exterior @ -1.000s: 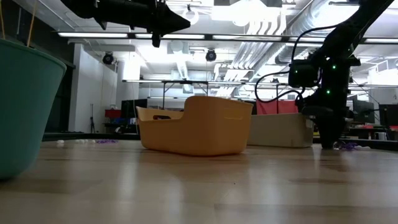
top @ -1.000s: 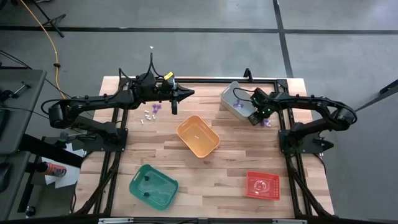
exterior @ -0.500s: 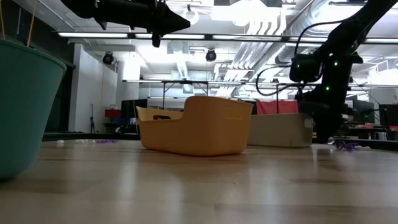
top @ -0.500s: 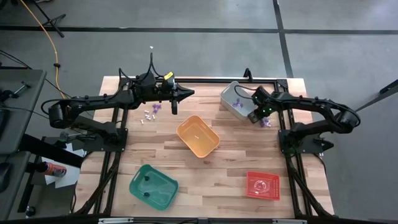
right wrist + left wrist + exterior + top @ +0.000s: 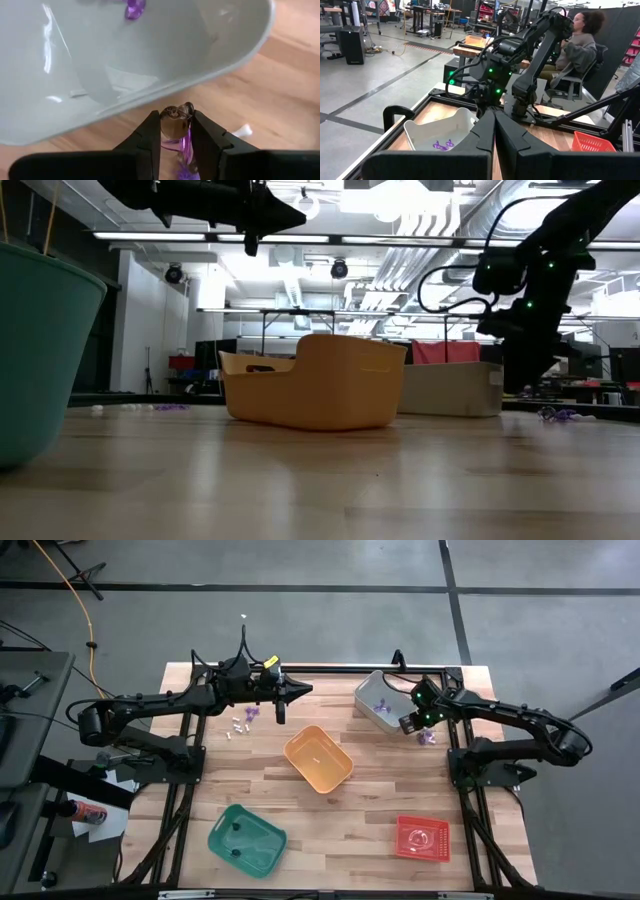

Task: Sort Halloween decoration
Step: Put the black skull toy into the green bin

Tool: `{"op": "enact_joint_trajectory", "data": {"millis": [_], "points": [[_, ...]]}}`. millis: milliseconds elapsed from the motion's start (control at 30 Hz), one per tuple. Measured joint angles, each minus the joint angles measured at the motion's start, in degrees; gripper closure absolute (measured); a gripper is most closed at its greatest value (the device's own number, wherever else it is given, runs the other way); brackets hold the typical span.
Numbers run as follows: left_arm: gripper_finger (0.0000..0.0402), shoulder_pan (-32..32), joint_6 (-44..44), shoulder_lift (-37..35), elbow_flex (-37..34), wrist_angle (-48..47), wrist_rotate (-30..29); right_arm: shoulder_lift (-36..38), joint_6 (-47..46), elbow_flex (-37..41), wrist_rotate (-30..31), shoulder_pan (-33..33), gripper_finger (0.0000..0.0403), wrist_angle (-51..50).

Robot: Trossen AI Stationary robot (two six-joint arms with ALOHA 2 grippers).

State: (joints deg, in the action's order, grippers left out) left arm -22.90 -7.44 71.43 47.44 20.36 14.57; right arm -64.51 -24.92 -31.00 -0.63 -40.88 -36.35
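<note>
The right gripper [image 5: 407, 724] hangs at the near rim of the grey bin [image 5: 372, 690], its two fingers [image 5: 150, 131] closed on a purple trinket [image 5: 176, 122] with a shiny rounded head and a purple ribbon trailing below; in the right wrist view the trinket sits squarely between the pads, over bare wood just outside the bin's wall. A purple piece [image 5: 134, 8] already lies inside the grey bin, seen also in the left wrist view [image 5: 443, 145]. More purple bits [image 5: 428, 737] lie on the table [image 5: 330, 830] just beside the right gripper, and a small whitish scrap [image 5: 243, 131] rests on the wood nearby. The left gripper [image 5: 280, 712] is shut, empty, and held above the table's far left part, close to a scatter of purple and whitish trinkets [image 5: 243, 720]. The orange bin [image 5: 318, 758] stands mid-table, the green bin [image 5: 247, 839] near the front left, the red bin [image 5: 422, 837] at the front right.
</note>
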Motion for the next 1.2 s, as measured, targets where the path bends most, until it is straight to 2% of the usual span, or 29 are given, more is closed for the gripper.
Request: {"op": "enact_joint_trajectory", "data": {"millis": [367, 733, 1200], "points": [[0.0401, 0.0, -0.04, 0.0, 0.0, -0.01, 0.0, -0.75, -6.54, 0.0, 1.57, -0.02, 0.0328, -2.46], [0.0401, 0.01, -1.46, 0.0, 0.0, -0.07, 0.01, -5.43, -6.8, 0.0, 3.68, 0.0, 0.0277, -2.17], [0.0401, 0.02, -1.46, 0.01, 0.0, -0.09, 0.0, -6.05, -7.48, 0.0, 6.52, -0.02, 0.0274, 2.57]]}}
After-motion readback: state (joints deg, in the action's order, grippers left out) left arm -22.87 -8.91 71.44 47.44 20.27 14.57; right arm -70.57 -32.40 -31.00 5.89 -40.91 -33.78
